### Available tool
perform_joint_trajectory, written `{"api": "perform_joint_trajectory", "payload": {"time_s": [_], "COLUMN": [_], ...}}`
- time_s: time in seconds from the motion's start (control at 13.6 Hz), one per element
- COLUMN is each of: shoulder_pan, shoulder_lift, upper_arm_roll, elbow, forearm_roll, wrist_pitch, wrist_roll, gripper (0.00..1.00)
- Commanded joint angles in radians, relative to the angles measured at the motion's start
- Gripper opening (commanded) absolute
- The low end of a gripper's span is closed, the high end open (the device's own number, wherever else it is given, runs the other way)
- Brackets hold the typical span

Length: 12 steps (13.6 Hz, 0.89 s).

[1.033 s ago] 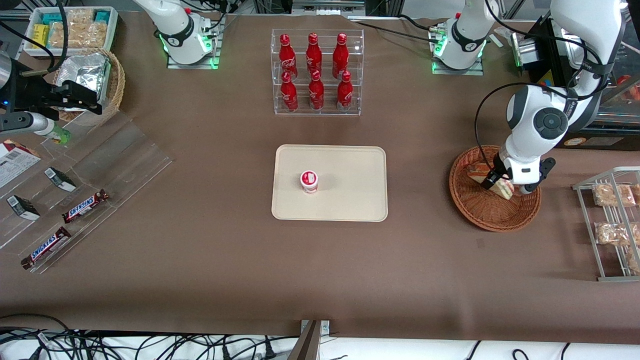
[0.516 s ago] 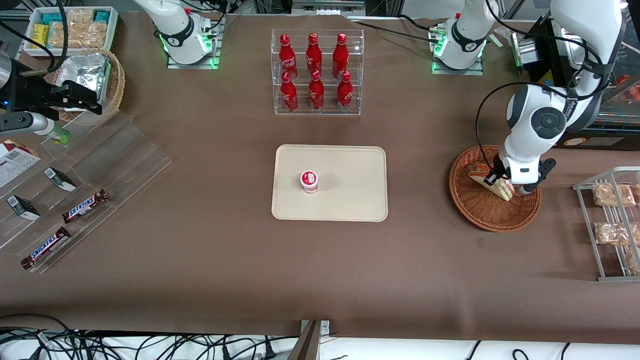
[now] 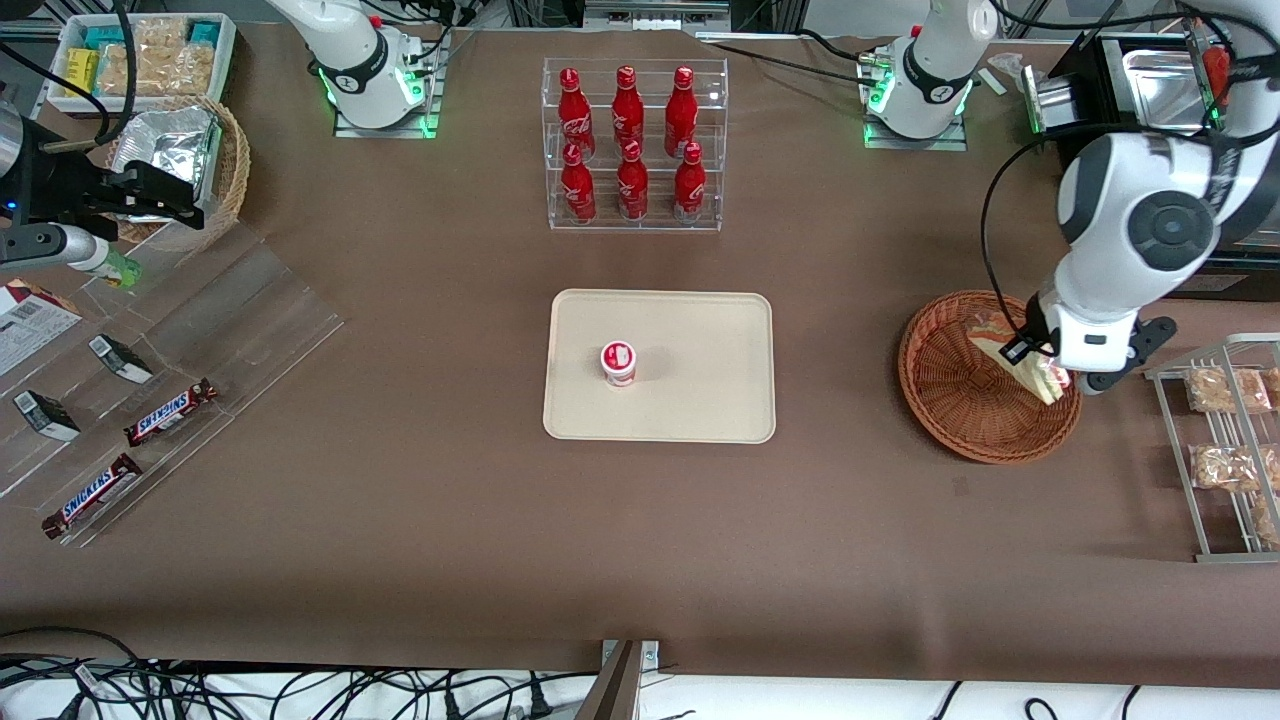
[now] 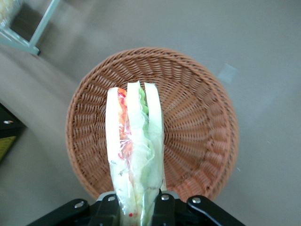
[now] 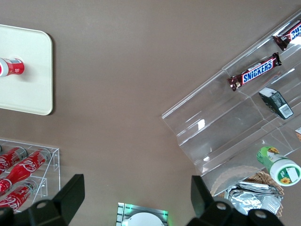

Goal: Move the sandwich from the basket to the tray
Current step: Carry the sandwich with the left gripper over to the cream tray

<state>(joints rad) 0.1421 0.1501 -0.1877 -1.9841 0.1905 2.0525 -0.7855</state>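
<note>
My left gripper (image 3: 1048,378) (image 4: 136,207) is shut on the sandwich (image 3: 1020,362) (image 4: 135,150), a wrapped pale wedge with red and green filling along its cut edge. It hangs lifted above the reddish-brown wicker basket (image 3: 950,400) (image 4: 197,122), over the part of the basket nearest the working arm's end of the table. Nothing else lies in the basket. The cream tray (image 3: 700,400) (image 5: 28,80) rests at the table's middle, toward the parked arm from the basket, with a small red-and-white cup (image 3: 618,362) standing on it.
A clear rack of red bottles (image 3: 632,145) stands farther from the front camera than the tray. A metal wire rack with tan snack packets (image 3: 1225,440) sits beside the basket at the working arm's end. Clear acrylic shelves with Snickers bars (image 3: 170,412) lie toward the parked arm's end.
The gripper has risen with the sandwich clamped in it, lifting it off the basket floor and drifting toward the working arm's end of the table. The arm's elbow has swung up.
</note>
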Motion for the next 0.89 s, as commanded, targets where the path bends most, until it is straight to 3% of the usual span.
{"api": "perform_joint_trajectory", "payload": {"time_s": [0.0, 0.3, 0.44, 0.81], "shoulder_pan": [-0.001, -0.015, -0.027, -0.062], "shoulder_lift": [0.009, 0.02, 0.023, 0.114], "upper_arm_roll": [-0.003, -0.033, -0.088, -0.257], "elbow": [0.157, 0.304, 0.314, 0.373], "forearm_roll": [-0.048, -0.158, -0.158, -0.143], "wrist_pitch": [-0.164, -0.296, -0.296, -0.269], "wrist_roll": [0.139, 0.328, 0.437, 0.437], "gripper": [0.0, 0.0, 0.0, 0.0]}}
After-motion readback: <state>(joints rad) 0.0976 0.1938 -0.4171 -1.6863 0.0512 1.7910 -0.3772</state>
